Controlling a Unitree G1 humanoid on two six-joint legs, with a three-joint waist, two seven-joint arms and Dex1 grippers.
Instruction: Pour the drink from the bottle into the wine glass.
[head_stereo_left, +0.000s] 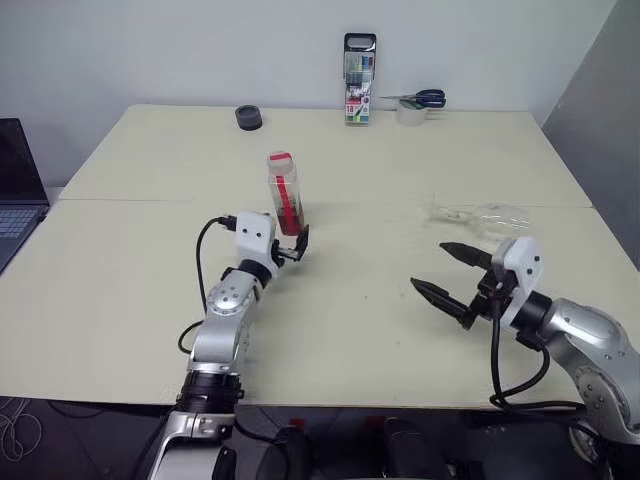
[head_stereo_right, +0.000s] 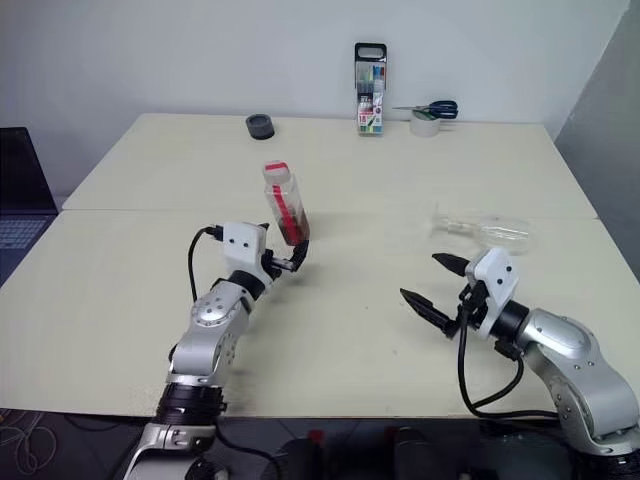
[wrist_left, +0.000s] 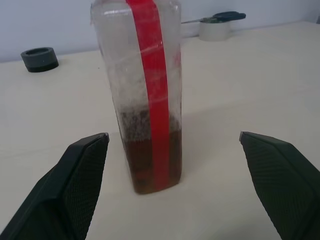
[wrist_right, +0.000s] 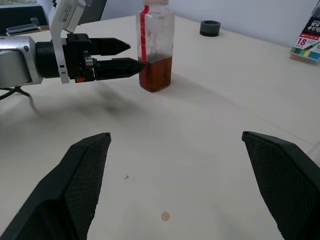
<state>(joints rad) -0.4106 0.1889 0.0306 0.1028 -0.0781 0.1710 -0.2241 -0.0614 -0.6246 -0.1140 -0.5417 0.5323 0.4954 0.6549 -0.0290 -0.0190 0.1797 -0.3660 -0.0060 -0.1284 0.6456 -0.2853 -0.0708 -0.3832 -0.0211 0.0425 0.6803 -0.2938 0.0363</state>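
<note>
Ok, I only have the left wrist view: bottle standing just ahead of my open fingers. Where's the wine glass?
Observer: The wine glass lies on its side on the table, to the robot's right of the bottle.
Operator: Is the other arm near it?
Observer: The right gripper hovers open just short of the glass, on the robot's side, and holds nothing.
Operator: My view cuts off the bottle's top. Is it capped?
Observer: Yes, the pale cap looks to be on.

clear plastic bottle with glossy red strip, matt cream tabletop, textured matt black rubbery gripper pads
</note>
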